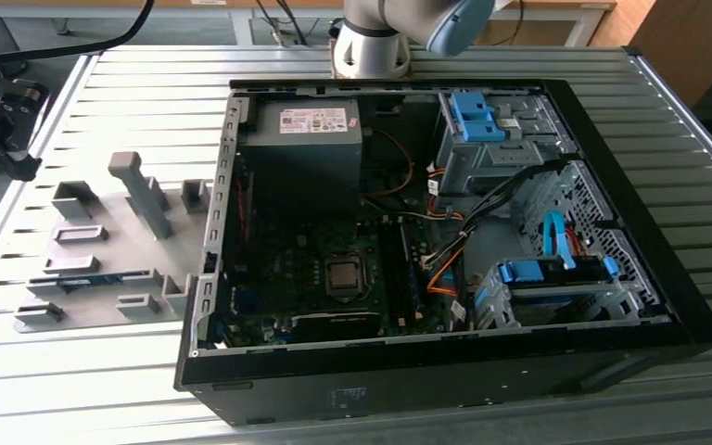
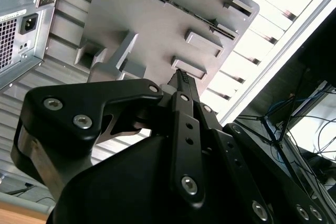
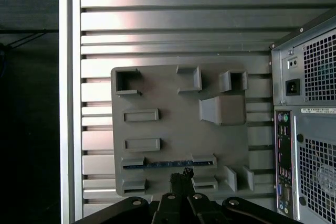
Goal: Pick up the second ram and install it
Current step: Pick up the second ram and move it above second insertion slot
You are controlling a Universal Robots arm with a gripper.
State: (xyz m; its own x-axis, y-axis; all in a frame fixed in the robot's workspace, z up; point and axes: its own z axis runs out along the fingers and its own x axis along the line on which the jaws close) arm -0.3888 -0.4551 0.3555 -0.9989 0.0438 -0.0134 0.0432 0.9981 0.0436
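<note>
We hover above the grey holder tray, gripper clenched and empty. The second ram sits in its holders along the tray edge nearest us, beside the computer case. Nothing picked up, nothing installed yet.

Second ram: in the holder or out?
In. The second ram sits on edge between blocks of the grey holder plate; the gripper is apart from it, holding nothing.
</note>
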